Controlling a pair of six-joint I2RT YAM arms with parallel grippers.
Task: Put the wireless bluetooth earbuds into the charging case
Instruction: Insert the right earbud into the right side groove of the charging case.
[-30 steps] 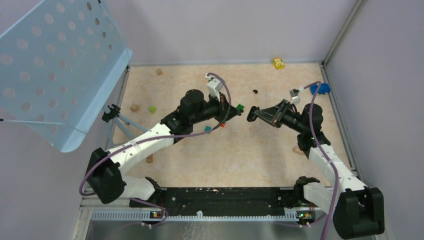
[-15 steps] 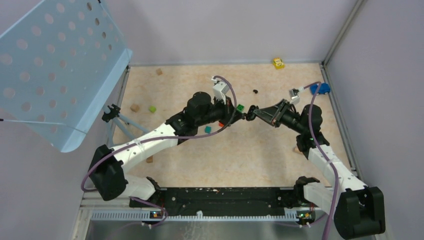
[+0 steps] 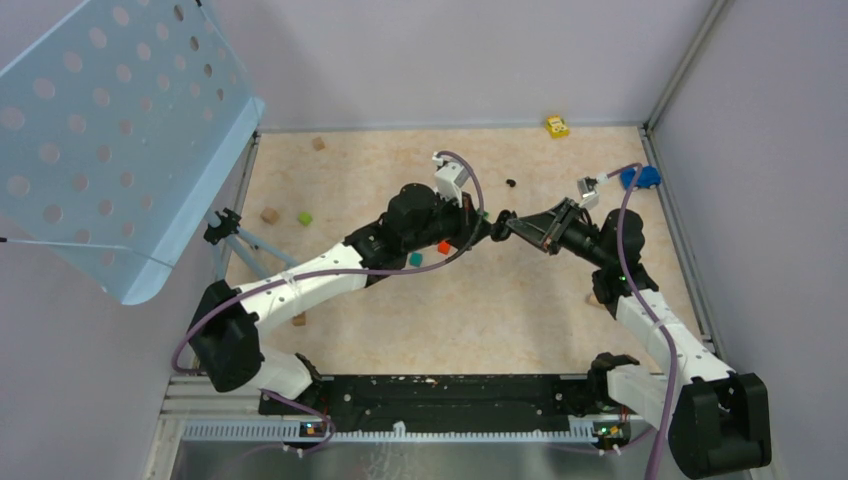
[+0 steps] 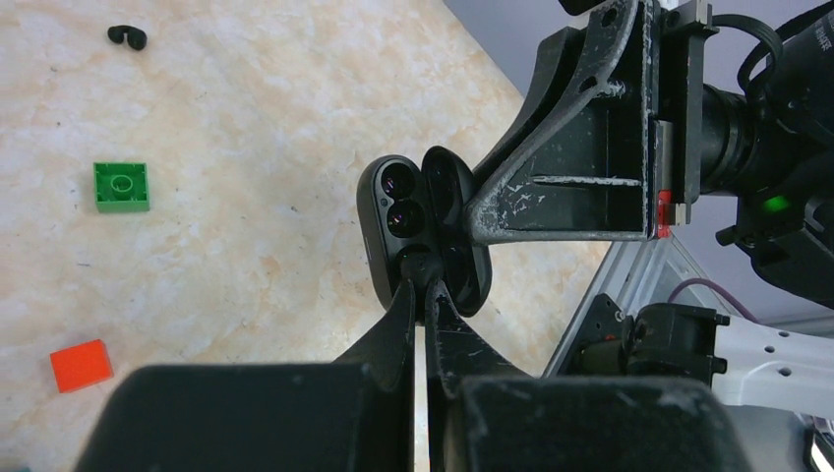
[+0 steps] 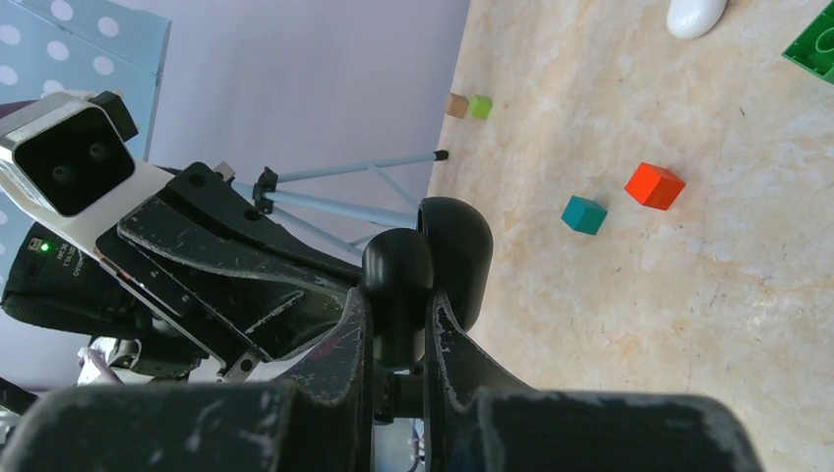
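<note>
table [image 3: 400,310] in tan marble look, blue perforated panel [image 3: 110,130] tilted over its far-left corner. both grippers meet tip to tip above mid-table. right gripper [image 5: 396,300] is clamped on the lid of the black charging case [image 4: 393,211], holding it off the surface with the lid hinged open and the sockets facing the left wrist camera. left gripper [image 4: 425,280] has its fingers pressed together, tips right at the lower edge of the case's open face; can't tell whether a bud is pinched between them, everything there is black on black. can't tell whether the two sockets are filled either, only glints show. on the table: green lego brick [image 4: 121,186], red cube [image 4: 81,365], teal cube [image 5: 584,214] just beside the red one. one black earbud [image 4: 128,36] lies loose on the table beyond the brick, well apart from the case. one smooth white rounded object lies near the green brick, partly cut off by the edge of the right wrist view.
</note>
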